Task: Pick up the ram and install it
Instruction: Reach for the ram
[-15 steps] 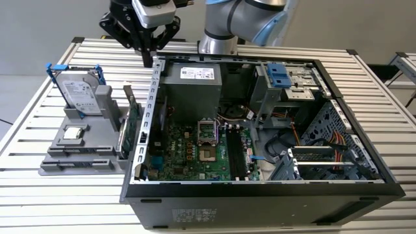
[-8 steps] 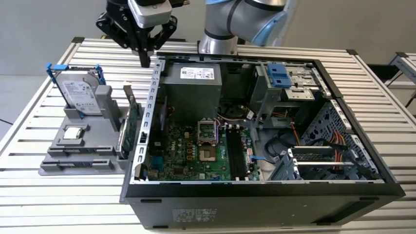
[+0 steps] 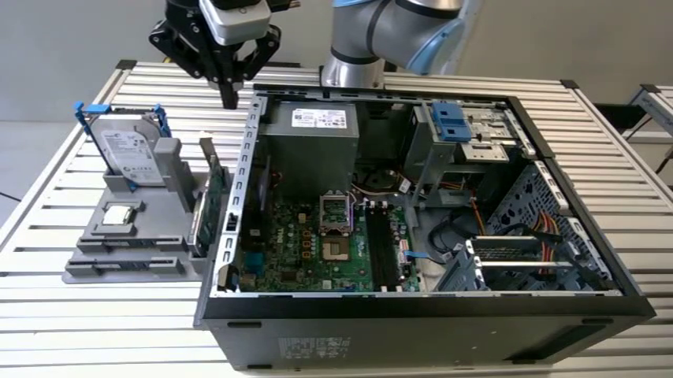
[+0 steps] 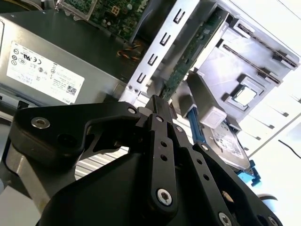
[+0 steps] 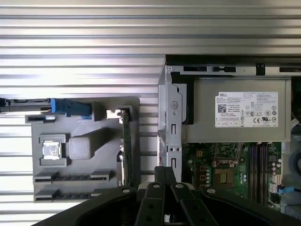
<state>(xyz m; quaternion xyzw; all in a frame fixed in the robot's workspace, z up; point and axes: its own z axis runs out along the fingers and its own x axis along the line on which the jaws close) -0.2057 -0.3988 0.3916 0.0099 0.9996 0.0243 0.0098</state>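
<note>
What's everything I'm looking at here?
Table: one, silver, under everything.
Computer case: one, black, open on the table.
Motherboard: one, green, inside the case.
Power supply: one, grey, inside the case.
Holder: one, grey, at the exterior view's left of the case.
Hard drive: one, silver in blue frame, upright in the holder.
Green board: at least one, on edge in the holder, beside the case.
Arm: one, grey and blue, at the case's far end.
Gripper: one, black, shut and empty, above the table near the case.

A white printed label (image 5: 247, 109) is sitting on the grey power supply (image 5: 202, 113); its small print is not giving any readable words beyond "DELL".
</note>
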